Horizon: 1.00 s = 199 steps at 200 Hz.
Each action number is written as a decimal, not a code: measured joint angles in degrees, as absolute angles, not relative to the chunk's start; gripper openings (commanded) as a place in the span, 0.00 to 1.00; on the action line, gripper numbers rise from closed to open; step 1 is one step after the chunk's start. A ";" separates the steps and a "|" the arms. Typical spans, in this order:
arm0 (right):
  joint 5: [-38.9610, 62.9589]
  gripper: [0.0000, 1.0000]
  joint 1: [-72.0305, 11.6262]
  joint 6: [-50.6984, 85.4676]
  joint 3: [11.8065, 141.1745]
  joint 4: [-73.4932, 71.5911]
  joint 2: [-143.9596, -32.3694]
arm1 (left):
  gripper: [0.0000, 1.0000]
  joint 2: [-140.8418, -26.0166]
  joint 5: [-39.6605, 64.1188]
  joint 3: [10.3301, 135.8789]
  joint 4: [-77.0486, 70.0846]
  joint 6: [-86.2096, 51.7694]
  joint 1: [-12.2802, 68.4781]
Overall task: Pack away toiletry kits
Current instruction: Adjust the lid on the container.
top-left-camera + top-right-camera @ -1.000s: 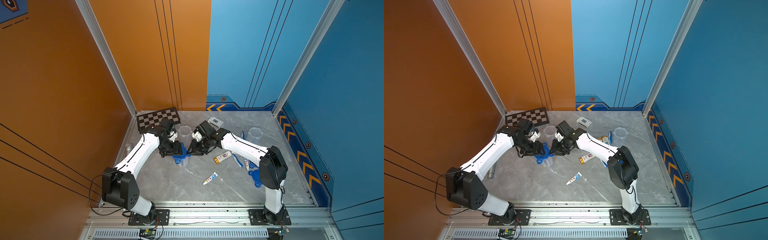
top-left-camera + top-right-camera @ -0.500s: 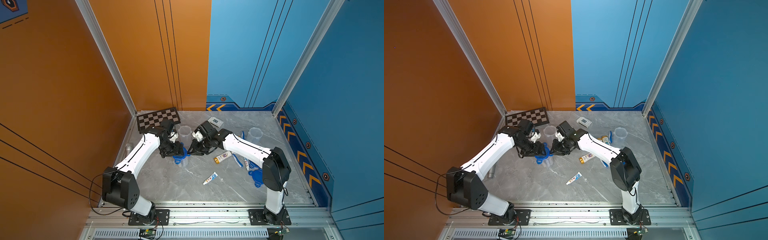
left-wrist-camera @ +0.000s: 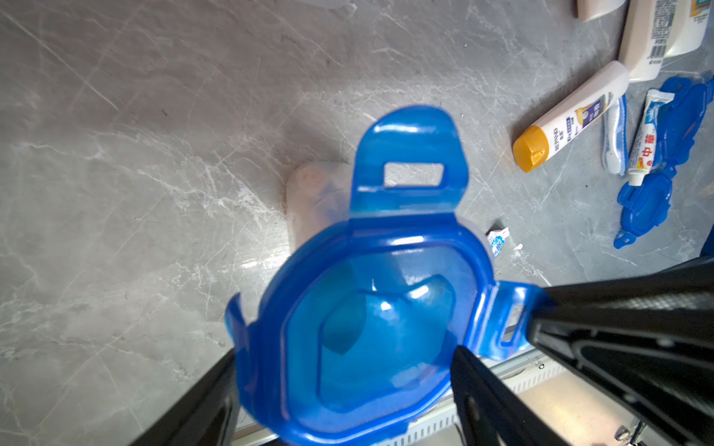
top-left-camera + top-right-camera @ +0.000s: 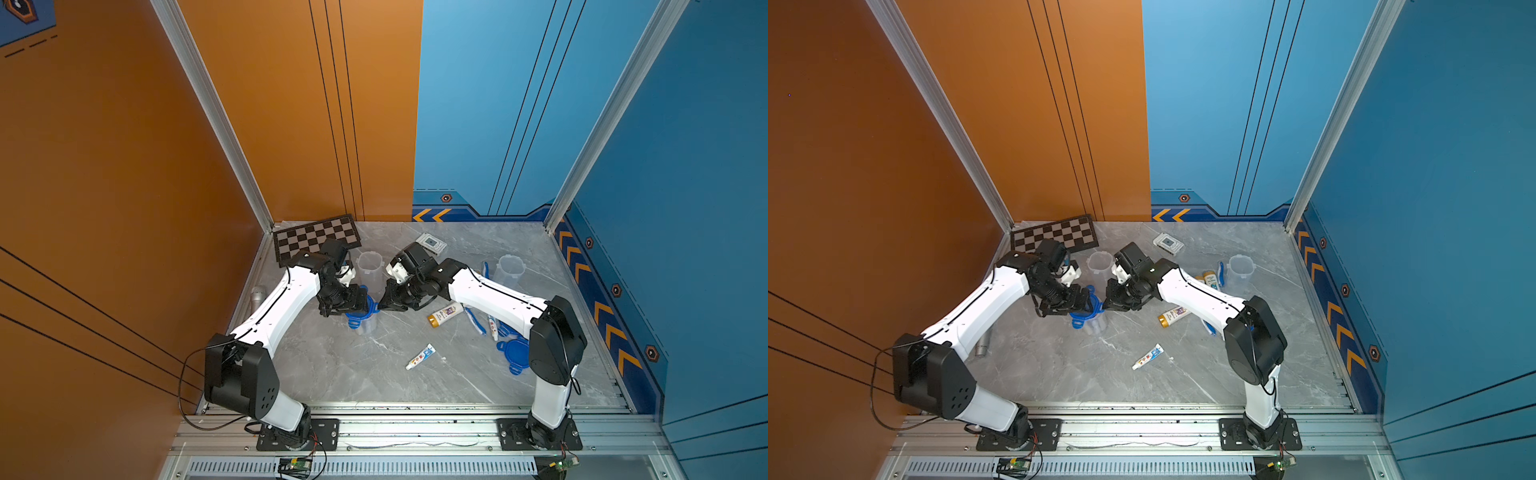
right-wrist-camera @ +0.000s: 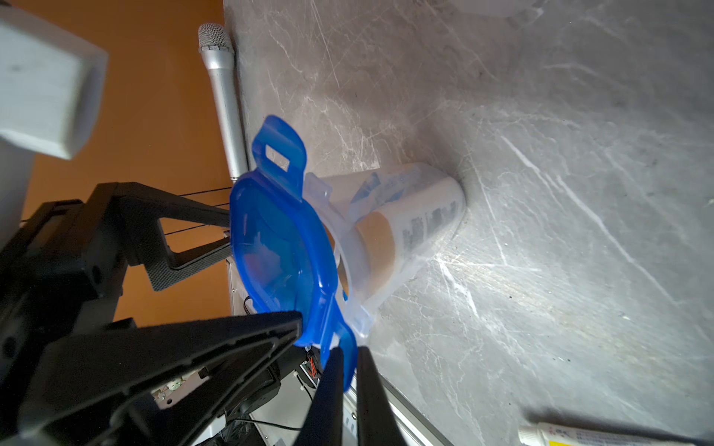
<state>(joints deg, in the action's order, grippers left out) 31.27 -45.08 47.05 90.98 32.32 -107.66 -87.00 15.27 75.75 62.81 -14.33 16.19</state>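
My left pincer [image 3: 344, 353] stands wide apart, one finger on each side of the blue lid [image 3: 371, 270], and as far as I can tell it is not squeezing it. My right pincer [image 5: 348, 350] is pinched together on one clip tab [image 5: 340, 328] of that lid. The lid sits on the clear cup [image 4: 368, 328], which stands upright on the grey table [image 4: 374, 382] between my two arms. A white bottle [image 5: 425, 220] shows through the cup's wall. The coming move turns on one thing. The cup's long axis runs straight up, and the tab I hold sticks out from the rim on the side facing my right arm. My right pincer therefore reaches it sideways from that side and is the nearer one for it. I judge that the tab must swing down against the cup's wall to latch, with my left fingers ready to steady the lid from both flanks. Another tab [image 3: 409, 162] flares outward and looks unlatched, so I judge this kit is not sealed yet. Two more cups, the nearer one [image 4: 370, 266] just behind the pincers, stand with no lid on them. A second bottle [image 4: 446, 313], a toothpaste tube [image 4: 420, 357] and spare lids [image 4: 515, 353] lie well apart on my right arm's side.
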 measured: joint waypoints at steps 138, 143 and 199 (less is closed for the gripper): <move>30.87 0.04 -44.99 47.05 90.41 31.83 -105.97 | 0.97 -86.11 15.29 77.25 65.65 -14.44 15.05; 30.87 0.04 -44.99 47.05 90.41 31.83 -105.95 | 0.96 -86.11 15.29 77.34 65.65 -14.44 15.03; 30.61 0.03 -44.64 47.13 89.78 31.53 -105.95 | 0.89 -86.11 15.25 77.91 65.65 -14.63 15.05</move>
